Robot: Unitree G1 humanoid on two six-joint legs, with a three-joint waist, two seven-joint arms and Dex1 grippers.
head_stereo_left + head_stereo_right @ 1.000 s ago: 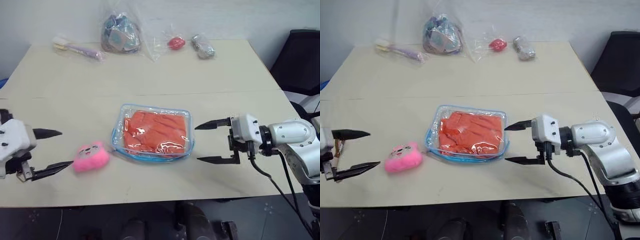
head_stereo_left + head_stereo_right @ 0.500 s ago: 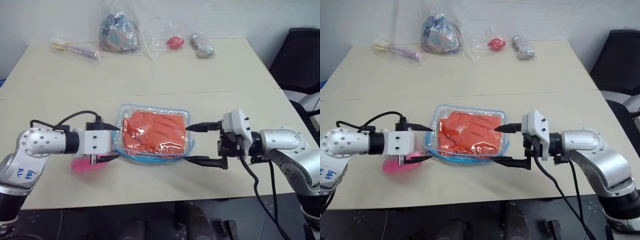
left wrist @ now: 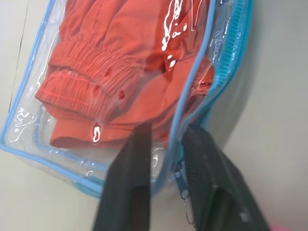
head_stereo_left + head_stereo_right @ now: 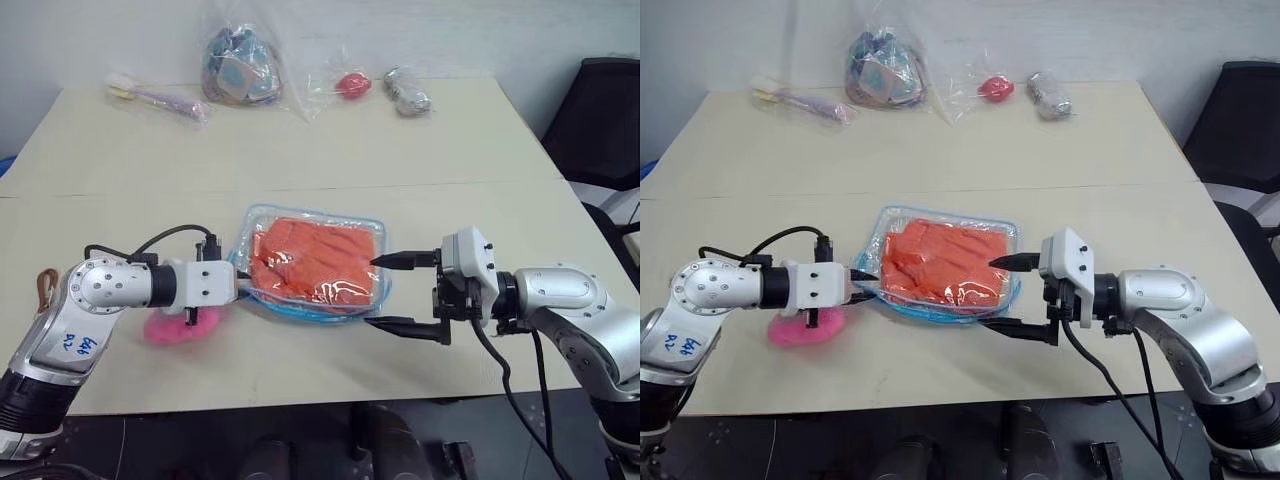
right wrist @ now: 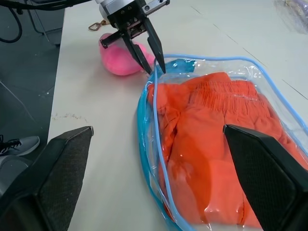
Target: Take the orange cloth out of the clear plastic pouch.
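- The left gripper has its two black fingers pinched together on the blue-edged left rim of the clear plastic pouch; the left wrist view shows the blue edging running between the fingers.
- The right gripper stands with fingers wide apart just beside the pouch's right edge, holding nothing.
- The orange cloth lies folded inside the pouch, at the middle of the table, its gathered seam toward the left gripper.
- A pink plush toy lies on the table under the left arm, just beside the pouch.
- On the left arm's silver shell is blue handwriting, too small to read.
- Along the far edge lie wrinkly clear bags of small items.
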